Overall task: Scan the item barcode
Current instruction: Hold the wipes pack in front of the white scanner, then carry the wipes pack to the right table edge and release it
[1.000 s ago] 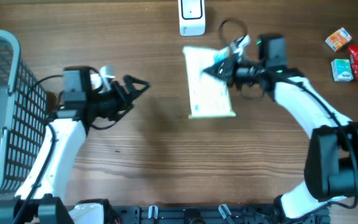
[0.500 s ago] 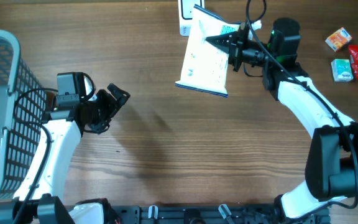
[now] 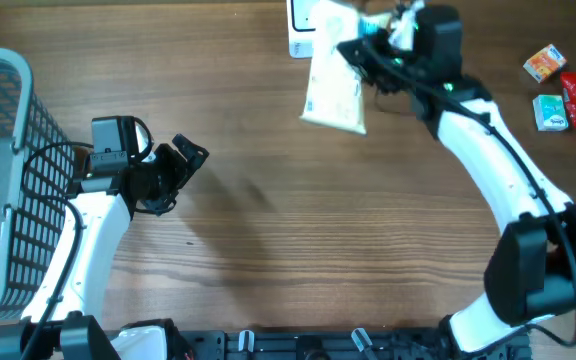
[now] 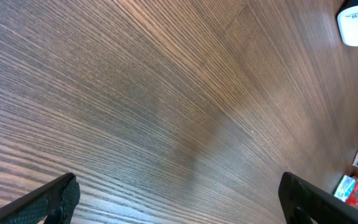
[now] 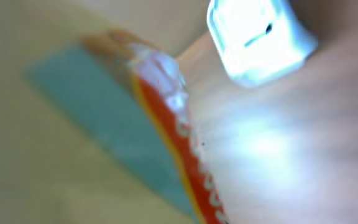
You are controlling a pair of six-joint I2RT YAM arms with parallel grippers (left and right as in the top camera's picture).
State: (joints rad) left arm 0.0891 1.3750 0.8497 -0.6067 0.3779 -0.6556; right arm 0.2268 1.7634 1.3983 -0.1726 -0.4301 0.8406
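Note:
The item (image 3: pixel 333 85) is a flat pale packet with teal and orange edges. It hangs tilted above the table's far edge, with my right gripper (image 3: pixel 365 50) shut on its upper right edge. The white scanner (image 3: pixel 301 30) stands just left of it and is partly covered by it. In the right wrist view the item (image 5: pixel 73 137) is a blur filling the left side, with the scanner (image 5: pixel 260 37) close at the top right. No barcode is readable. My left gripper (image 3: pixel 183 170) hovers open over bare wood at the left, its fingers (image 4: pixel 58 199) spread wide.
A grey wire basket (image 3: pixel 8 150) stands at the left edge. Several small snack packets (image 3: pixel 568 95) lie at the far right. The wooden table (image 3: pixel 298 230) lies between the arms.
My right gripper has lifted the item off the table and carried it up and back beside the scanner. The left arm drew back to the left, then held still.

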